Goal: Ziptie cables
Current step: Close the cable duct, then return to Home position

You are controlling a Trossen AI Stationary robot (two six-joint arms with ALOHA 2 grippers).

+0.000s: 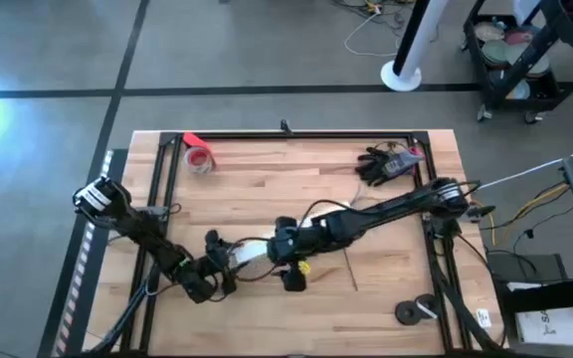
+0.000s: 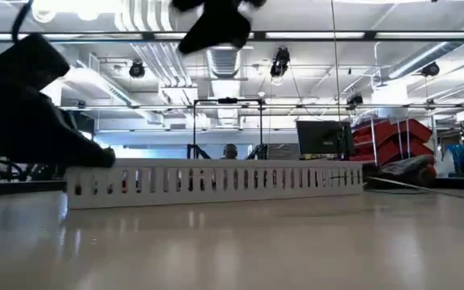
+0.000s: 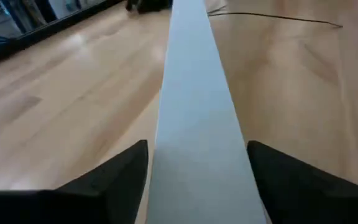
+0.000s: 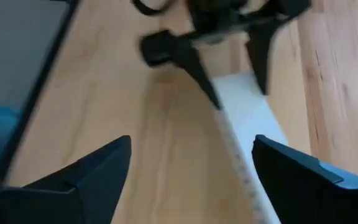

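Both sets of jaws stand spread: the left gripper (image 3: pixel 197 180) straddles the white strip (image 3: pixel 194 112), the right gripper (image 4: pixel 191 180) hangs by its middle. A thin dark cable (image 3: pixel 278 18) lies on the wooden table (image 1: pixel 267 184) beyond; bare boards lie around it.

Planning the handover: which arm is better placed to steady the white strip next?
Probably the left. Its open end effector already straddles the white strip, while the right end effector, also open, faces the same end of the strip.
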